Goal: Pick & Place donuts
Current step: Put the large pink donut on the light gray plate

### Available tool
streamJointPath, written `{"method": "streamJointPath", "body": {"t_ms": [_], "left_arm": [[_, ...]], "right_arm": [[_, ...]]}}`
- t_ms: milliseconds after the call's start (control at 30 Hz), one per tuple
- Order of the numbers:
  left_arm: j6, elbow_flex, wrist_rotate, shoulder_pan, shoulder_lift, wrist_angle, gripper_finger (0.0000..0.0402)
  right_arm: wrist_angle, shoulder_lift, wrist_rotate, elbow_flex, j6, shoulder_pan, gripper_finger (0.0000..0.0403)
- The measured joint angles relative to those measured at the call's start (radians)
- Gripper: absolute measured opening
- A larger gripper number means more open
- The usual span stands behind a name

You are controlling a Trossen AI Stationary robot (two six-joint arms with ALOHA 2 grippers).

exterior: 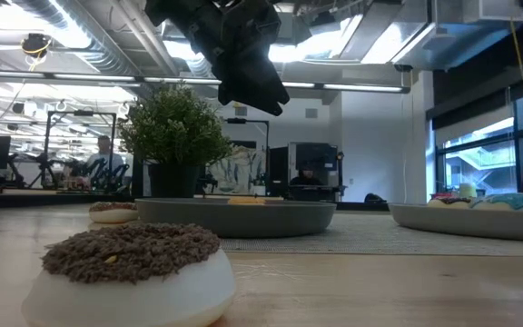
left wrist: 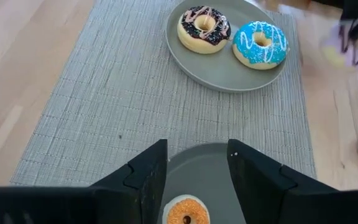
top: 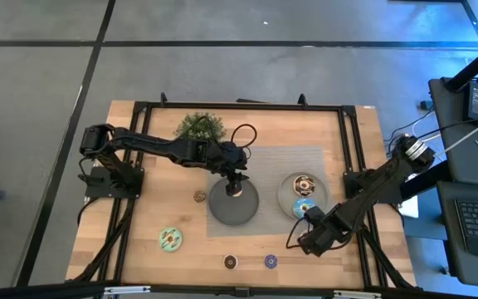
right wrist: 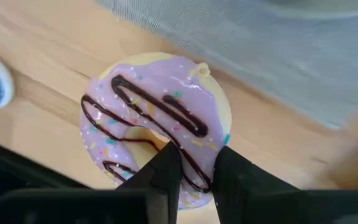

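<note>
My left gripper (top: 235, 181) (left wrist: 197, 146) hangs open above the dark grey plate (left wrist: 199, 169). The orange mini donut (left wrist: 187, 212) lies flat on that plate under the fingers, untouched. My right gripper (right wrist: 194, 155) is shut on the pink iced donut (right wrist: 154, 118), over the wood next to the pale grey bowl (top: 289, 199). That bowl holds the chocolate donut (left wrist: 202, 28) and the blue donut (left wrist: 260, 43). The green donut (top: 171, 240), brown mini (top: 199, 196), dark brown mini (top: 231, 262) and purple mini (top: 270, 262) lie flat on the table. My right gripper pinches the pink donut's ring (right wrist: 194, 140) on the side nearest the wrist. One finger (right wrist: 166, 165) stands at the hole and the other finger (right wrist: 229, 171) against the outer rim. The fingers come from above. The donut is clear of the table.
A potted plant (top: 199, 127) stands at the far side, behind the left arm. A grey woven mat (left wrist: 104, 93) lies under the plate and bowl. A black frame (top: 239, 105) runs round the table. Bare wood lies along the near edge between the small donuts.
</note>
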Motion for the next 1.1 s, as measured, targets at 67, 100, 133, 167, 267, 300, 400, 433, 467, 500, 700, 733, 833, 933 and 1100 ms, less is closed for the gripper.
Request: {"method": "streamJointPath", "body": {"t_ms": [67,100,133,167,267,300,400,433,467,500,700,733,833,933,1100], "left_arm": [[0.000,0.000,-0.001,0.000,0.000,0.000,0.0166],[0.000,0.000,-0.001,0.000,0.000,0.001,0.0166],[0.000,0.000,-0.001,0.000,0.000,0.001,0.0166],[0.000,0.000,-0.001,0.000,0.000,0.001,0.0166],[0.000,0.000,-0.002,0.000,0.000,0.007,0.0164],[-0.001,0.000,-0.002,0.000,0.000,0.012,0.0163],[-0.017,0.000,-0.003,0.000,0.000,0.027,0.0165],[-0.020,0.000,-0.003,0.000,0.000,0.032,0.0166],[-0.020,0.000,-0.003,0.000,0.000,0.034,0.0166],[-0.020,0.000,-0.003,0.000,0.000,0.035,0.0166],[-0.070,0.000,-0.003,0.000,0.000,0.039,0.0162],[-0.072,0.000,-0.002,0.000,0.000,0.039,0.0162],[-0.072,0.000,-0.002,0.000,0.000,0.039,0.0163],[-0.073,0.000,-0.002,0.000,0.000,0.039,0.0165],[-0.097,0.000,-0.002,0.000,0.000,0.040,0.0165]], "right_arm": [[-0.095,-0.046,0.035,0.028,0.000,0.000,0.0077],[-0.155,-0.070,0.062,0.040,0.000,0.000,0.0078],[-0.217,-0.093,0.089,0.048,0.000,-0.001,0.0078],[-0.277,-0.114,0.115,0.054,0.004,-0.007,0.0078],[-0.408,-0.172,0.173,0.054,0.003,-0.038,0.0076],[-0.432,-0.191,0.184,0.046,-0.001,-0.052,0.0075],[-0.441,-0.231,0.187,-0.007,-0.053,-0.098,0.0075],[-0.433,-0.241,0.186,-0.031,-0.075,-0.116,0.0076],[-0.421,-0.249,0.186,-0.059,-0.104,-0.134,0.0076],[-0.413,-0.255,0.185,-0.086,-0.130,-0.152,0.0076],[-0.249,-0.304,0.189,-0.192,-0.250,-0.244,0.0072],[-0.229,-0.309,0.193,-0.203,-0.275,-0.256,0.0072],[-0.220,-0.312,0.196,-0.217,-0.329,-0.287,0.0075],[-0.224,-0.312,0.202,-0.229,-0.339,-0.312,0.0078],[-0.198,-0.312,0.203,-0.269,-0.388,-0.340,0.0079]]}}
